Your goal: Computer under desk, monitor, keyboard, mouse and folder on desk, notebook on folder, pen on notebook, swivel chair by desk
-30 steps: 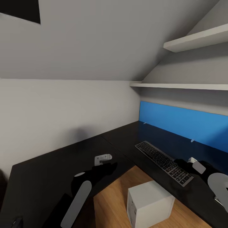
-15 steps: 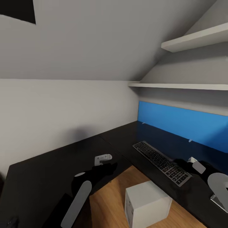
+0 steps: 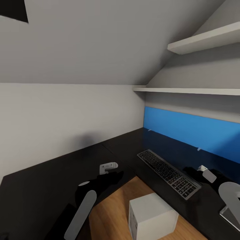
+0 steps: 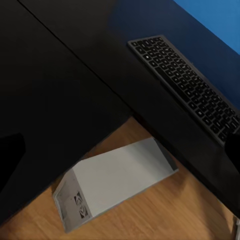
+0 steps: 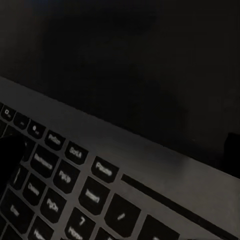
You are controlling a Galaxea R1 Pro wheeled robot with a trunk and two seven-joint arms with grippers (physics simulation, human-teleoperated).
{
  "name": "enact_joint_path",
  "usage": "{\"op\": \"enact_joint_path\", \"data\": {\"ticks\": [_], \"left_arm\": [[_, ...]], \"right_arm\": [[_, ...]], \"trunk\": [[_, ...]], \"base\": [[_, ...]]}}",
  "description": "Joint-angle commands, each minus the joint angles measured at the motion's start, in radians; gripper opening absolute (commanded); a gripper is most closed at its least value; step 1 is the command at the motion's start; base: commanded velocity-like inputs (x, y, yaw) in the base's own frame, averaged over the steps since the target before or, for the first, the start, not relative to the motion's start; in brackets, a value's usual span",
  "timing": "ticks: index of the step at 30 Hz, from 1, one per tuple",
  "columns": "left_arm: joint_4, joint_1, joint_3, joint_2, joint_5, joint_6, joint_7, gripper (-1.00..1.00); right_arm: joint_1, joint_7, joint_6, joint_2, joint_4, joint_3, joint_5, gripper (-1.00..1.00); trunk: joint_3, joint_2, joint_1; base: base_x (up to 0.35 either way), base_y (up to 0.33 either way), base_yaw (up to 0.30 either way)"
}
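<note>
Keyboard [image 3: 169, 173] lies flat on the black desk [image 3: 50, 180] near the blue panel, computer [image 3: 151, 218] on the floor below, and both tools, left [image 3: 108, 167] and right [image 3: 204, 170], hover, jaw state unreadable; judging next, fetch the monitor.

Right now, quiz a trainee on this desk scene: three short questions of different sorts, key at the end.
1. True or false: the keyboard lies on the floor.
2. Where does the computer stand? A) on the desk top B) on the wood floor in the desk's inner corner C) on the upper shelf
3. Fill in: the panel at the back of the desk is coloured ____.

Key: 1 false, it lies on the desk; 2 B; 3 blue.
</note>
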Motion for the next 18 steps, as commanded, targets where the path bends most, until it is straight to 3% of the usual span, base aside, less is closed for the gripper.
{"op": "enact_joint_path", "data": {"ticks": [1,8,18], "left_arm": [[-0.001,-0.001,-0.001,0.000,0.011,0.002,0.010,1.00],[-0.001,-0.001,-0.001,-0.001,0.010,0.002,0.010,1.00],[-0.013,-0.001,0.000,-0.005,0.012,0.000,0.002,1.00]], "right_arm": [[-0.001,0.003,0.004,-0.001,-0.001,0.001,0.000,1.00],[-0.001,0.002,0.004,-0.001,-0.001,0.001,0.001,1.00],[-0.001,0.004,0.003,-0.001,-0.001,0.001,0.001,1.00]], "trunk": [[-0.001,-0.001,0.000],[-0.001,-0.001,0.000],[-0.004,-0.008,0.004]], "base": [[0.075,-0.013,0.000],[0.168,-0.010,0.000],[0.009,-0.001,0.000]]}}
